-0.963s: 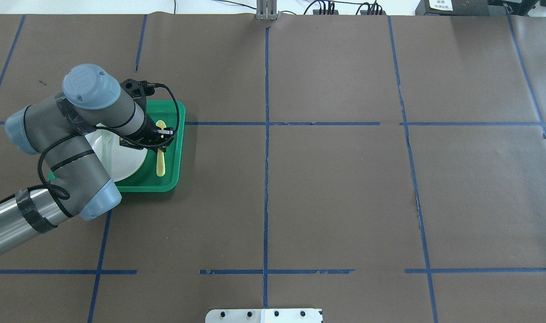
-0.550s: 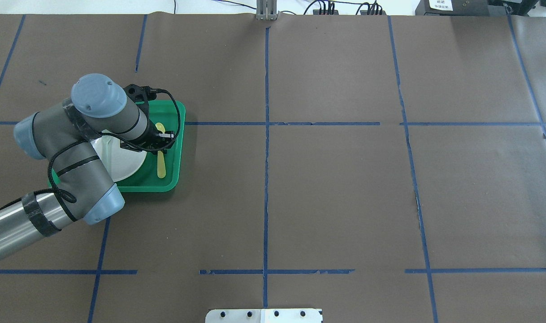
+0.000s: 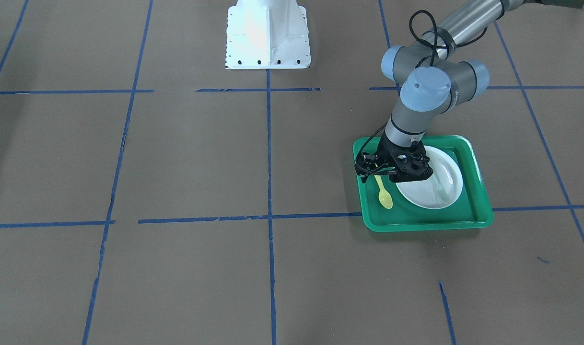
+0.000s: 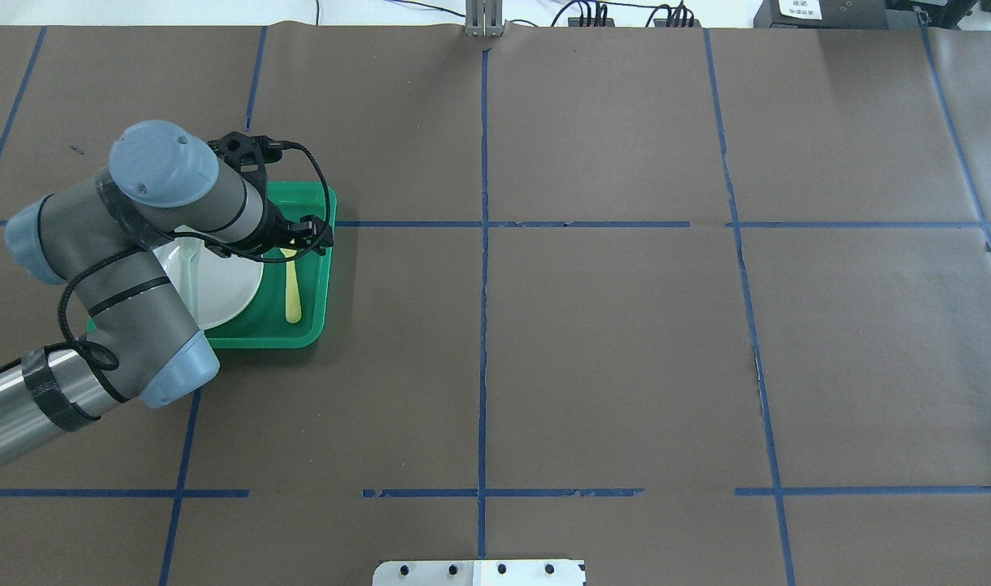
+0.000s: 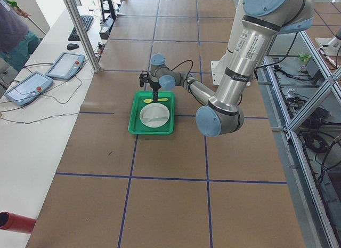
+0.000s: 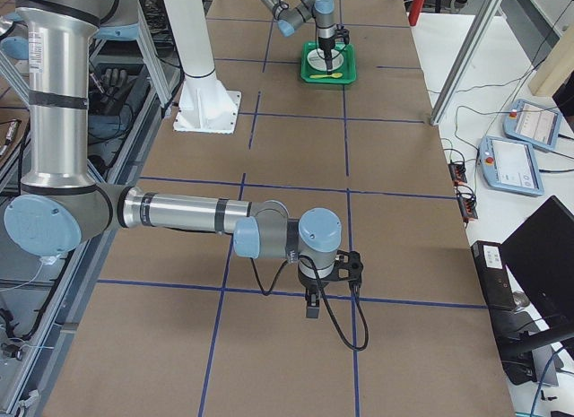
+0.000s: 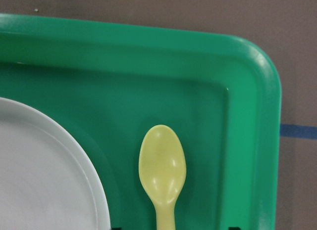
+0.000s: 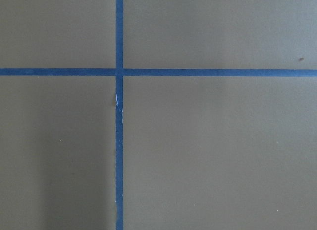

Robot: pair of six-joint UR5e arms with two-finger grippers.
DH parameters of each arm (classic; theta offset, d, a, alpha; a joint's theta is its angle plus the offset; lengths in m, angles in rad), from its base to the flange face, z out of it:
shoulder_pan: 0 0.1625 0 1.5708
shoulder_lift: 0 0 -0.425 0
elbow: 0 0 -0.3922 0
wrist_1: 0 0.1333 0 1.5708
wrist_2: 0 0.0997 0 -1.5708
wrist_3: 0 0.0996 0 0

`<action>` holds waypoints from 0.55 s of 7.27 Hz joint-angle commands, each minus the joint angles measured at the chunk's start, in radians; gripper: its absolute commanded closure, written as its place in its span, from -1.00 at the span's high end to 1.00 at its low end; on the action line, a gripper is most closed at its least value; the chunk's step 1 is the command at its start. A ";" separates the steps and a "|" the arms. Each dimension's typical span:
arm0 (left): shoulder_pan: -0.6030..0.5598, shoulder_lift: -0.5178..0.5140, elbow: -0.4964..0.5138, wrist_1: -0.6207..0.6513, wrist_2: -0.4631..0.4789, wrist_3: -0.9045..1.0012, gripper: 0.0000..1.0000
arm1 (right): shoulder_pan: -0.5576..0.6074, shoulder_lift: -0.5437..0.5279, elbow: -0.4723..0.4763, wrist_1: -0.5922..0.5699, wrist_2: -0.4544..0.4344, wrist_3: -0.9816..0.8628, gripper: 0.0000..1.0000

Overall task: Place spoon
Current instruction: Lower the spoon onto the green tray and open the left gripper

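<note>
The yellow spoon (image 3: 383, 194) lies flat in the green tray (image 3: 426, 223), beside the white plate (image 3: 424, 194), bowl toward the tray's far edge. It also shows in the overhead view (image 4: 292, 295) and the left wrist view (image 7: 162, 165). My left gripper (image 3: 378, 173) hangs just above the spoon's handle, open, its fingertips wide apart on either side and not touching it. My right gripper (image 6: 312, 305) shows only in the exterior right view, over bare table; I cannot tell whether it is open or shut.
A pale grey-green fork (image 3: 440, 188) lies on the plate. The tray (image 4: 312, 327) sits in the table's left half. Blue tape lines (image 4: 483, 325) cross the brown table cover. The robot's white base (image 3: 267, 36) stands at the near edge.
My left wrist has shifted toward the tray's far edge and now covers the spoon's bowl from above. The spoon has stayed where it lies.
</note>
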 commanded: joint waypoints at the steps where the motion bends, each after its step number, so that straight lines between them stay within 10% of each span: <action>1: -0.067 0.010 -0.091 0.078 -0.005 0.006 0.98 | 0.000 0.000 0.000 -0.001 0.000 0.000 1.00; 4: -0.257 0.234 -0.170 0.085 -0.111 0.334 1.00 | 0.000 0.002 0.000 0.000 0.000 0.000 1.00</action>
